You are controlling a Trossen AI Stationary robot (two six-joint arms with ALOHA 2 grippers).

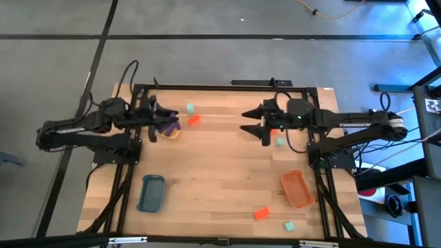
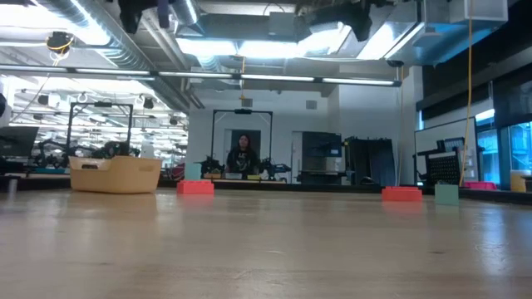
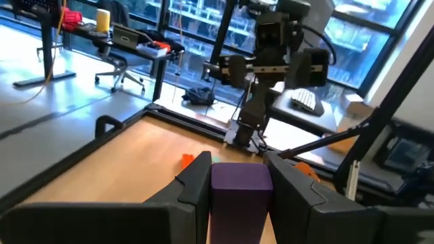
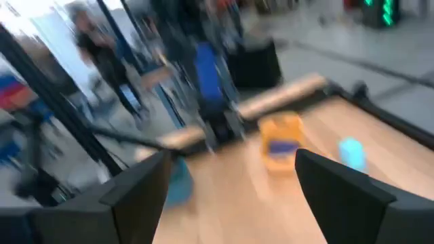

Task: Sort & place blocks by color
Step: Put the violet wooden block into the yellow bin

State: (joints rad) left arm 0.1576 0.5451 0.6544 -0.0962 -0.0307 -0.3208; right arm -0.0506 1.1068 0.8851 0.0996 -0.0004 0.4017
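Where overhead hides it, left end effector [image 3: 239,193] grips purple block [image 3: 241,196].

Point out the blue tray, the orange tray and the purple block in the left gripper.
blue tray [image 1: 151,193], high view, its inside floor.
orange tray [image 1: 298,189], high view, its middle.
purple block [image 3: 240,184], left wrist view, its front face between the fingers.

No text, label or number can be read anywhere.

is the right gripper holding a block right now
No, the right gripper stands with its fingers spread wide and nothing between them in the right wrist view.
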